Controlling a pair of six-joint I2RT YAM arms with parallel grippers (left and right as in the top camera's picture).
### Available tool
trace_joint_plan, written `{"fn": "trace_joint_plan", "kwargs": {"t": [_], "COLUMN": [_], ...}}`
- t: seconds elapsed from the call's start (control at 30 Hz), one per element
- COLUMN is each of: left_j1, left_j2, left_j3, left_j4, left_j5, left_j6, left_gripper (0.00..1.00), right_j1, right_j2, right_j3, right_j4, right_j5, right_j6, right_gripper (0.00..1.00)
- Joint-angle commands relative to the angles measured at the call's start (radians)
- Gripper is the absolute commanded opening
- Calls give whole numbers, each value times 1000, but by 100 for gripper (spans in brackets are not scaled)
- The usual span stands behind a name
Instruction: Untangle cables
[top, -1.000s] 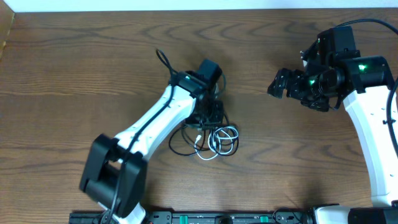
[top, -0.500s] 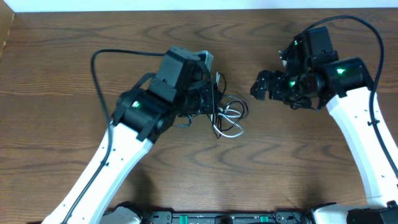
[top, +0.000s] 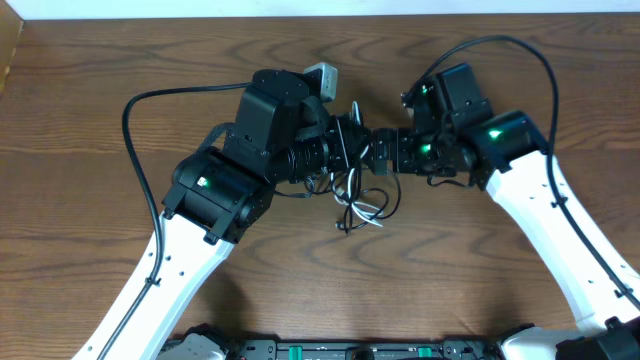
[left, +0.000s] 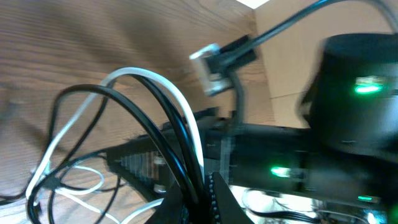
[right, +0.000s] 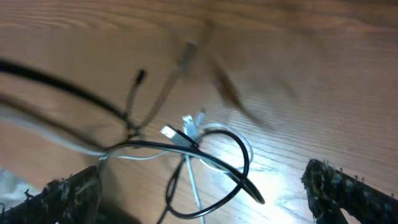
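A: While the left arm (top: 215, 190) holds, bring the right arm (top: 520, 180) in low over the counter (top: 100, 100). Note the left end effector (top: 343, 155) is clenched on the cables (top: 362, 200). The bundle hangs in the air from the left grip, between both end effectors, loops spilling toward the near edge.
B: And the right end effector (top: 388, 155)?
A: Spread wide, empty, straddling the bundle in its wrist view. I'd pinch one strand only: the black loop (right: 239, 171), clear of the crossing.
B: Risk?
A: Catching the white cord (left: 183, 109) too, then any pull tightens the knot. Close gently, draw sideways slowly, away from the left grip. Watch that the white plug (right: 173, 133) slips through, not snags.
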Motion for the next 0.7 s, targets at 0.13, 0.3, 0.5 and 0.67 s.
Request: {"fn": "trace_joint_plan", "kwargs": {"t": [0.13,0.3,0.5,0.67], "left_j1": [3,3,3,3], "left_j2": [-18,-19,-19,-19], "left_j3": [18,18,18,18], "left_j4": [40,68,3,-129], "left_j5": [83,89,48,-103], "left_j6": [-42,-41,-14,-14], "left_gripper": [8,8,8,8], "right_j1": [9,27,10,-26], "right_j2": [3,3,2,-12], "right_j3": [-175,-306,-352,-348], "right_j4": [181,333,354,338], "right_j5": [-61,-119,-116,-159], "right_j6": [31,32,32,64], "right_gripper": [99,72,1,1]}}
